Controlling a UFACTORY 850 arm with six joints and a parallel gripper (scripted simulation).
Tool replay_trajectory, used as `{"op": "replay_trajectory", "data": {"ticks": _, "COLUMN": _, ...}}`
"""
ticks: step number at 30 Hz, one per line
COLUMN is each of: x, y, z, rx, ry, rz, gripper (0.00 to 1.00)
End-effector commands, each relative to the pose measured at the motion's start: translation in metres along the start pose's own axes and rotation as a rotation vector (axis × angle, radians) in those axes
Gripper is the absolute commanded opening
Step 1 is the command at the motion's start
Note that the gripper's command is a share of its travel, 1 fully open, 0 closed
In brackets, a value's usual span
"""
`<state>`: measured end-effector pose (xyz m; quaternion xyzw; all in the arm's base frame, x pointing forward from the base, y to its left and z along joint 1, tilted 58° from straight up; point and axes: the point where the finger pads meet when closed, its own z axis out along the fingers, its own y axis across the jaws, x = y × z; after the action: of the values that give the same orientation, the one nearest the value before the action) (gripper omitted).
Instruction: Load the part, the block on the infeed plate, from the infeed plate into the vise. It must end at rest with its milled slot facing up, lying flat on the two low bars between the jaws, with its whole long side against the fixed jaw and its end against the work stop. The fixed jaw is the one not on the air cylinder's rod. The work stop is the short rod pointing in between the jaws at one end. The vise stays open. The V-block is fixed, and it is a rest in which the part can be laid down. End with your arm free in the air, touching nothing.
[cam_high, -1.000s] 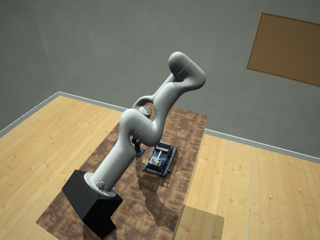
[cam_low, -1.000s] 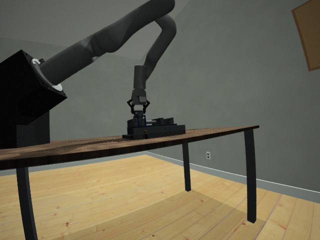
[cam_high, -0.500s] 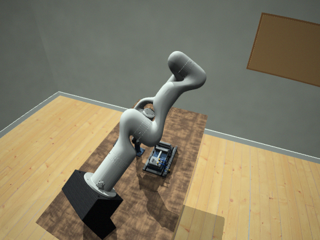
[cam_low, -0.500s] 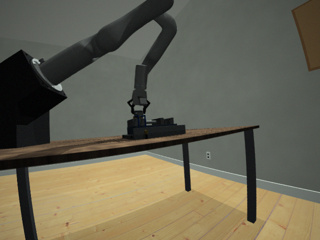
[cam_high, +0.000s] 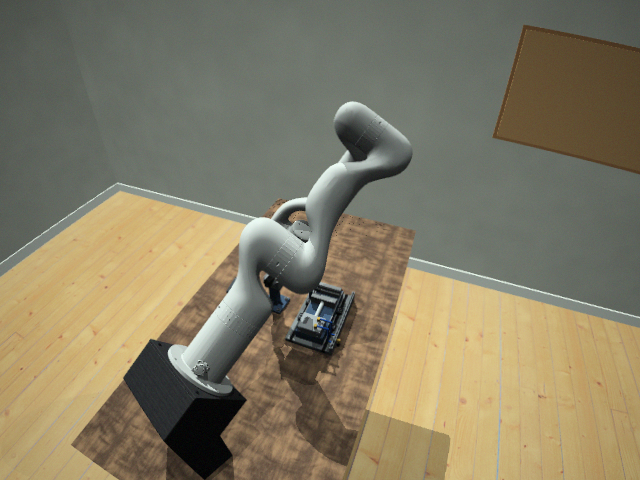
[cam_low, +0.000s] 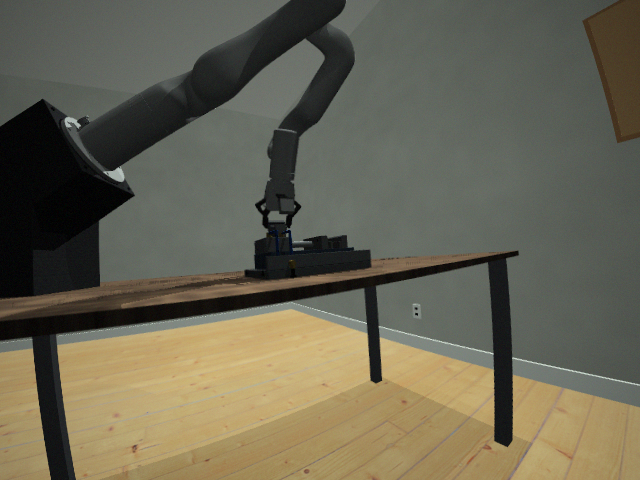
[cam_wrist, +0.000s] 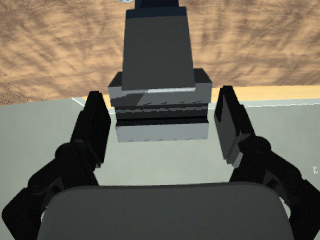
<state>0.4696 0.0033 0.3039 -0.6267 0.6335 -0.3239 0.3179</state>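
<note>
- We see a long brown table (cam_high: 382, 268) (cam_low: 429, 267).
- Our pale arm (cam_high: 330, 206) (cam_low: 222, 72) bends over it.
- The vise (cam_high: 323, 320) (cam_low: 320, 260) sits right of a dark stand (cam_high: 278, 302) (cam_wrist: 157, 50).
- Our gripper (cam_low: 277, 225) (cam_wrist: 161, 102) is spread, pinching nothing.
- Between its fingers, untouched, we find the slotted block (cam_wrist: 162, 132) at the stand's top; we cannot tell its support.

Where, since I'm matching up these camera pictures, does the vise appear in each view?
Top: the vise is just below centre, right of the bent arm.
Exterior: near the middle, under the gripper.
Wrist: not visible.
Shared landmark: the brown table top.
</note>
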Motion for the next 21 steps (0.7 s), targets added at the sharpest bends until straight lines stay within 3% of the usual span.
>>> {"op": "replay_trajectory", "data": {"ticks": 1, "x": 0.0002, "y": -0.0001, "z": -0.0001, "rx": 0.001, "ry": -0.023, "rz": 0.000, "gripper": 0.89}}
{"op": "replay_trajectory", "data": {"ticks": 21, "x": 0.0013, "y": -0.0003, "z": 0.0000, "rx": 0.001, "ry": -0.111, "rz": 0.000, "gripper": 0.89}}
